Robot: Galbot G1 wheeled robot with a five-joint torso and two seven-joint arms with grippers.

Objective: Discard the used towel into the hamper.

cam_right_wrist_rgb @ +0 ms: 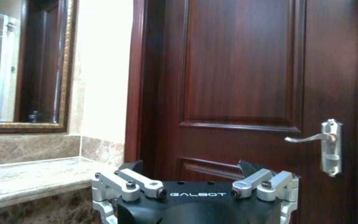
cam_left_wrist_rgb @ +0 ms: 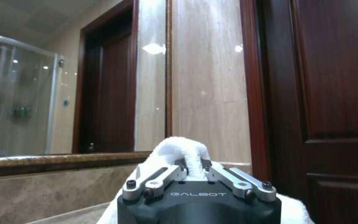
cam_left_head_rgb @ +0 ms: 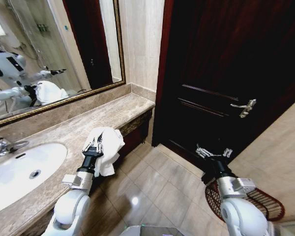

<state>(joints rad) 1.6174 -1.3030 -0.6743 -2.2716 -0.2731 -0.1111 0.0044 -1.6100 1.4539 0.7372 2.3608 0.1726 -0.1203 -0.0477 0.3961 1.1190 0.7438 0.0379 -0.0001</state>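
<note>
My left gripper [cam_left_head_rgb: 94,144] is raised over the front edge of the marble counter [cam_left_head_rgb: 128,110], shut on a white towel [cam_left_head_rgb: 109,147] that hangs down from it in folds. In the left wrist view the towel [cam_left_wrist_rgb: 180,150] bulges up between the closed fingers of the left gripper [cam_left_wrist_rgb: 195,171]. My right gripper [cam_left_head_rgb: 214,152] is held out over the floor with its fingers spread open and nothing between them; it points at the dark door in the right wrist view [cam_right_wrist_rgb: 190,170]. The hamper [cam_left_head_rgb: 268,204], a reddish-brown woven basket, stands on the floor at lower right, partly hidden behind my right arm.
A white sink basin [cam_left_head_rgb: 19,169] with a chrome faucet [cam_left_head_rgb: 5,145] is set in the counter at left, under a framed mirror [cam_left_head_rgb: 49,54]. A dark wooden door [cam_left_head_rgb: 226,69] with a lever handle [cam_left_head_rgb: 245,107] closes the far side. Tiled floor [cam_left_head_rgb: 152,182] lies between counter and hamper.
</note>
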